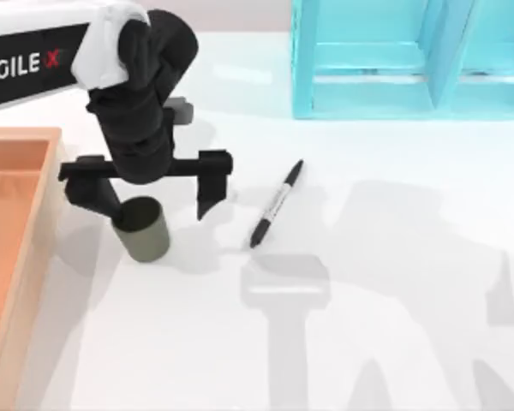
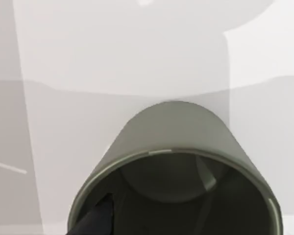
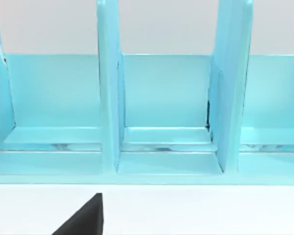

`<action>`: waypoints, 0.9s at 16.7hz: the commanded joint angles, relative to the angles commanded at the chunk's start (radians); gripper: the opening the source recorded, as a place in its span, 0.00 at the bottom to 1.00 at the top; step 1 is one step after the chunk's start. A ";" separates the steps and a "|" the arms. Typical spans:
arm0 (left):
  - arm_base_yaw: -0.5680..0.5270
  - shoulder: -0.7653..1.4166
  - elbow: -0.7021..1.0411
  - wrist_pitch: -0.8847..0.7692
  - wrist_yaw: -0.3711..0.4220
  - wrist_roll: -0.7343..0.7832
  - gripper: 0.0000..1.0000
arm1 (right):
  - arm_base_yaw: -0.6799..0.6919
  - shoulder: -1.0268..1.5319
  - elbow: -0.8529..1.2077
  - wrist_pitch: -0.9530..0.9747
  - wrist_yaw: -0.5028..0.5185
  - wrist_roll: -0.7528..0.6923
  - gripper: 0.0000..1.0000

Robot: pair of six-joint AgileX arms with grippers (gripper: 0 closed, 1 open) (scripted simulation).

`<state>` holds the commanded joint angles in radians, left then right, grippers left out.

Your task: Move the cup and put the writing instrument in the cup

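Cup-grab step: left pincer (image 1: 148, 199) spread wide over the cup (image 1: 142, 228), one finger inside the rim; next, close and lift, marker (image 1: 276, 204) untouched.

Top view: overhead, looking down on the white table (image 1: 394, 282). Left wrist view: very close, apparently angled into the matte olive-grey cylindrical cup (image 2: 176, 161), shared with the top view (image 1: 142, 228). Right wrist view: level, facing the turquoise compartmented shelf (image 3: 161, 112).

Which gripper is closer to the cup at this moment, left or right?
Left. The left gripper hangs open right over the cup, one finger dipping inside its rim. The right gripper is away from the cup, facing the blue shelf unit.
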<state>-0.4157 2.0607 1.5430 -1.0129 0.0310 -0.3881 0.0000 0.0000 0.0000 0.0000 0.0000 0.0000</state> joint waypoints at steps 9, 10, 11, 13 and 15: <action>-0.006 0.025 0.306 -0.295 0.001 -0.008 1.00 | 0.000 0.000 0.000 0.000 0.000 0.000 1.00; -0.007 0.027 0.374 -0.361 0.001 -0.008 1.00 | 0.000 0.000 0.000 0.000 0.000 0.000 1.00; -0.008 0.028 0.438 -0.424 0.002 -0.008 1.00 | 0.000 0.000 0.000 0.000 0.000 0.000 1.00; -0.009 0.027 0.544 -0.527 0.002 -0.007 1.00 | 0.000 0.000 0.000 0.000 0.000 0.000 1.00; -0.008 0.021 0.608 -0.590 0.001 -0.006 1.00 | 0.000 0.000 0.000 0.000 0.000 0.000 1.00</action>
<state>-0.4240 2.0820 2.1507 -1.6030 0.0317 -0.3943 0.0000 0.0000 0.0000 0.0000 0.0000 0.0000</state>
